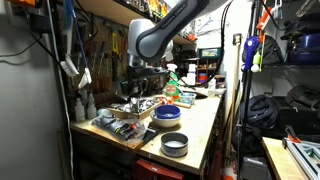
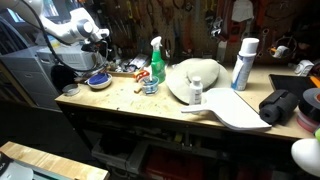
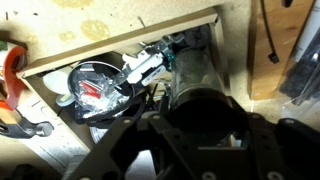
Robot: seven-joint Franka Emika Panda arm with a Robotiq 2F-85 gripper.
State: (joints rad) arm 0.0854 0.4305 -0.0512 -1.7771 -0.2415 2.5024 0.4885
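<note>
The pincer (image 1: 135, 88) hangs from the bent white and black arm over the back part of the cluttered workshop table (image 1: 200, 125); in an exterior view it sits at the far end of the table, near the tool wall (image 2: 103, 42). Its dark body fills the bottom of the wrist view, blurred and too close, but the fingers are apart.

Right under it, in the wrist view, lies a grey cylinder (image 3: 195, 68); its near end runs into the dark blur of the pincer, and whether the two touch cannot be made out. The cylinder lies inside a shallow wooden tray (image 3: 120, 38), close to the tray's corner; beside it in the same tray is a black round dish (image 3: 95, 90) with red and white bits in it. A red clamp (image 3: 12, 75) lies outside the tray, at the edge of that view.

Nearer the front of the table stands a blue bowl (image 1: 168, 115), also seen close to the arm (image 2: 98, 80); a dark round tin (image 1: 174, 145) sits at the front edge. A green spray bottle (image 2: 157, 60) stands upright mid-table; a white hat (image 2: 195, 78) and a white can with a blue label (image 2: 243, 62) are well apart from the pincer.
</note>
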